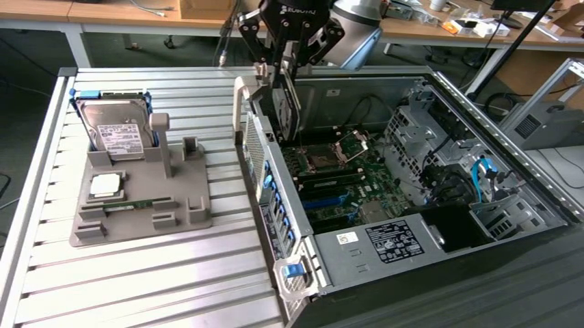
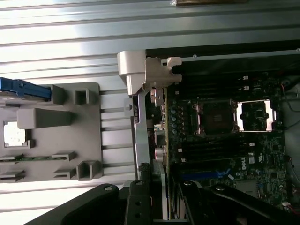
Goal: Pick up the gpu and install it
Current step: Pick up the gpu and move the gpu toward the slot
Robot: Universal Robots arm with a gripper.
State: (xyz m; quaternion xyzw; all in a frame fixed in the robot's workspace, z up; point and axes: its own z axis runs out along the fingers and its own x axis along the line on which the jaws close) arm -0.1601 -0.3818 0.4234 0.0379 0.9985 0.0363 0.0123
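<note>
The gpu is hanging over the computer case's eleven o'clock corner.
Partly closed jaws are clamping its top edge.

Dark flat gpu card is looking almost black, the green motherboard is showing blue slots, and the silver hard drive is wearing a white label.

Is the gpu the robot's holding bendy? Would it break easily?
Probably stiff: the gpu hangs straight and edge-on over the case, with no sag. It looks thin, so it is likely light. Being so thin, it could well crack if knocked against the metal wall.
</note>
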